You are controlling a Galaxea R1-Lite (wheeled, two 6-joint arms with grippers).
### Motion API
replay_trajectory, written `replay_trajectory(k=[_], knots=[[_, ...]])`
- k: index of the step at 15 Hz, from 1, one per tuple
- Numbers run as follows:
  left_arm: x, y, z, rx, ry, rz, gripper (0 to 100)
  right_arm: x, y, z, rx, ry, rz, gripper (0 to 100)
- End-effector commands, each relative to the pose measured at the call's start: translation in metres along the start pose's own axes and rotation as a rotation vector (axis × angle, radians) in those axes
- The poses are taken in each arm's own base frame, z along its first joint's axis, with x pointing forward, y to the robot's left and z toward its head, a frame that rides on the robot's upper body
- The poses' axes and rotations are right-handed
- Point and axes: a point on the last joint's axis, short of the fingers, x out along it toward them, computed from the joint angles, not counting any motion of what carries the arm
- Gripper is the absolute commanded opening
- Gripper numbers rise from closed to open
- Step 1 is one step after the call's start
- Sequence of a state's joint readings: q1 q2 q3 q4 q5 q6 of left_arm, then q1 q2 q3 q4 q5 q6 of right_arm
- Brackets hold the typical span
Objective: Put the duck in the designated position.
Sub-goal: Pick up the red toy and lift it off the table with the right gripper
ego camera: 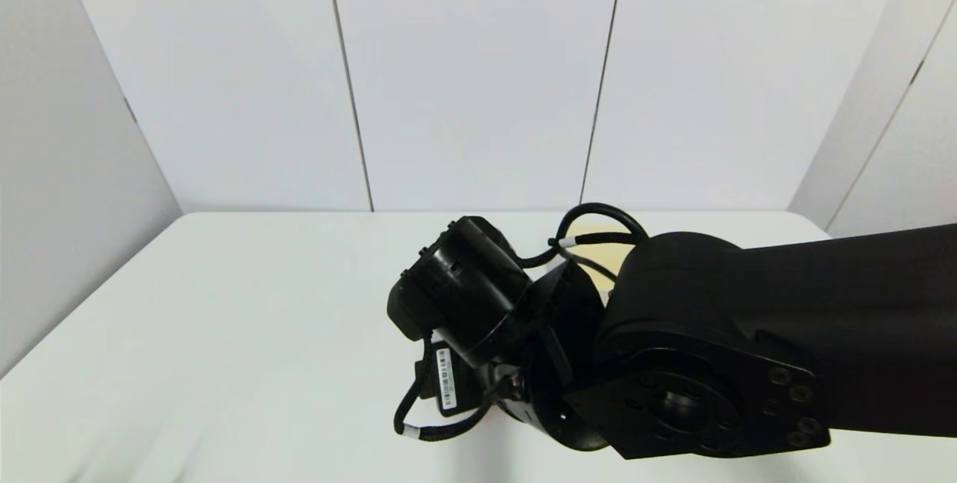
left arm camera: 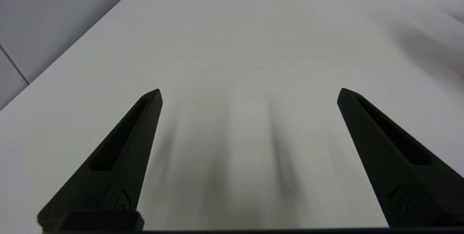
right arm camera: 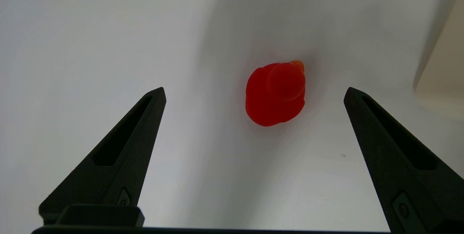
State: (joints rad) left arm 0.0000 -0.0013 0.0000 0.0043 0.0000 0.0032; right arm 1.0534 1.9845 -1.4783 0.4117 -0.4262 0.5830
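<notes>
A: Well, where does the duck [right arm camera: 275, 94] sit?

B: On the white tabletop [right arm camera: 90, 38], upright, its round head on top with a small orange beak at the far side. It lies ahead of the right gripper [right arm camera: 255, 94], roughly between the lines of the two fingers and nearer the one on the bin's side, touching neither.

A: And that gripper's state?

B: Spread wide, holding nothing. In the head view the right arm [ego camera: 748, 333] reaches across the middle of the tabletop and hides the duck.

A: Anything close by?

B: A cream bin [right arm camera: 440, 71] stands near the duck, apart from it; a corner of it [ego camera: 598, 244] shows behind the arm.

A: The left gripper [left arm camera: 250, 94]?

B: Also spread, empty, over bare tabletop near the table's left side.
</notes>
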Motion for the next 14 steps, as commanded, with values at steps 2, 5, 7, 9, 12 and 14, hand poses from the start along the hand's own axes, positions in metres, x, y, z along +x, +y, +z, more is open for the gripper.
replay_trajectory(k=[2,5,7,9,12,14], knots=[[0.000,0.000,0.000,0.000,0.002,0.002,100,0.015,0.003,-0.007,0.039,0.025,-0.034,100],[0.000,0.000,0.000,0.000,0.002,0.000,100,0.023,0.004,-0.012,0.077,0.044,-0.049,100],[0.000,0.000,0.000,0.000,0.002,0.000,100,0.029,0.004,-0.017,0.109,0.075,-0.074,100],[0.000,0.000,0.000,0.000,0.002,0.000,100,0.035,0.005,-0.020,0.129,0.089,-0.087,100],[0.000,0.000,0.000,0.000,0.002,0.000,100,0.042,0.005,-0.020,0.146,0.094,-0.096,100],[0.000,0.000,0.000,0.000,0.002,0.000,100,0.041,0.006,-0.017,0.160,0.086,-0.090,100]])
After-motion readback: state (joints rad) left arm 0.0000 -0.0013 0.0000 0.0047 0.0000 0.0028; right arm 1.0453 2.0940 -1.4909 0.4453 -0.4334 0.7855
